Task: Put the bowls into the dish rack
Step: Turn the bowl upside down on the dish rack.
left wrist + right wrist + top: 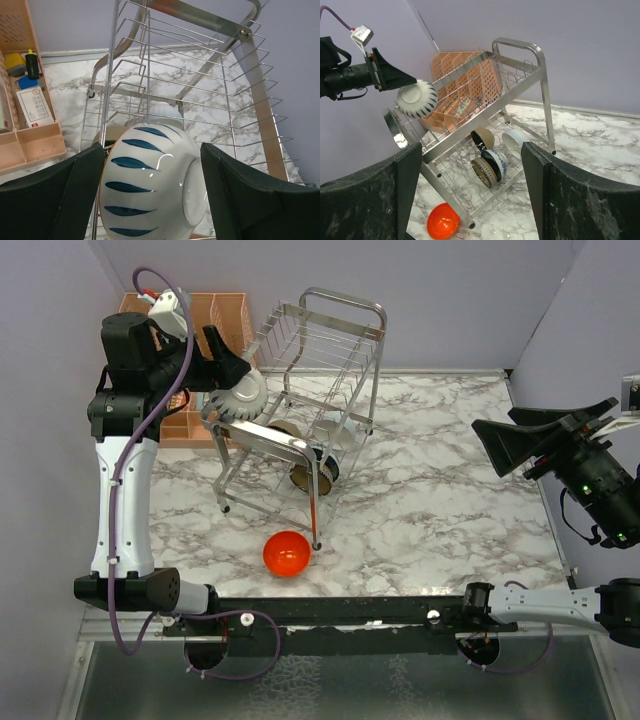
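My left gripper (152, 196) is closing on a white bowl with blue leaf marks (150, 180), one finger at its rim and one at its foot. That bowl (417, 98) hangs on its side at the left end of the steel dish rack's (520, 75) upper tier. Several bowls stand in the lower tier: a brown and cream one (485, 137), a plain white one (515, 137), a blue-patterned one (499, 159) and a banded brown one (484, 171). A red-orange bowl (286, 553) stands upright on the table by the rack's front leg. My right gripper (500, 437) hovers open and empty far right.
A peach slotted organiser (215, 315) with small items stands behind the rack at the back left, against the wall. The marble table (450, 510) stretches right of the rack. Walls close in on the left, back and right.
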`<state>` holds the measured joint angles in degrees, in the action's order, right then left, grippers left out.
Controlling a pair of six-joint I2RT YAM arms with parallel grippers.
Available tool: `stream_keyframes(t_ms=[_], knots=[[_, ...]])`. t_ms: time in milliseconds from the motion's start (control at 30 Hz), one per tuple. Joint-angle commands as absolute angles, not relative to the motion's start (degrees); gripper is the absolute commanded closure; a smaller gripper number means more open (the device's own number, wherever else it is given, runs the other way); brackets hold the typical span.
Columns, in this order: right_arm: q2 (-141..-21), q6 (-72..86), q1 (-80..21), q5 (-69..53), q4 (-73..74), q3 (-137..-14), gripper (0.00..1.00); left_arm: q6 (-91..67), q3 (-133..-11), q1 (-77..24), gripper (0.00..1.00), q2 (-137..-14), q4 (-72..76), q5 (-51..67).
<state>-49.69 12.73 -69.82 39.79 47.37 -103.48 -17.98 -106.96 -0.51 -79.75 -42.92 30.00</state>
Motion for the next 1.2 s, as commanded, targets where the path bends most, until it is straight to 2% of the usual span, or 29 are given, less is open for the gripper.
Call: stream_keyframes(t_ms=[0, 333, 967, 1100, 1167], knots=[[-48.8, 12.0, -70.3, 41.2, 46.0, -102.8, 0.20, -19.3, -109.2, -1.5, 0.21, -80.2, -41.2, 34.4], [-47.4, 12.5, -70.3, 42.2, 46.3, -101.8, 0.20, -19.2, -107.8, -4.1, 0.23, -82.6, -39.8, 33.5], [-45.7, 13.1, -70.3, 43.2, 47.4, -100.9, 0.20, -16.3, -113.0, -7.3, 0.21, -89.6, -37.3, 26.6], [-45.7, 13.1, -70.3, 43.4, 47.5, -101.1, 0.20, -15.6, -114.9, -7.3, 0.18, -90.8, -35.9, 25.6], [-45.7, 13.1, -70.3, 43.5, 47.7, -101.4, 0.20, -15.6, -116.4, -7.3, 0.12, -91.2, -35.6, 25.6]])
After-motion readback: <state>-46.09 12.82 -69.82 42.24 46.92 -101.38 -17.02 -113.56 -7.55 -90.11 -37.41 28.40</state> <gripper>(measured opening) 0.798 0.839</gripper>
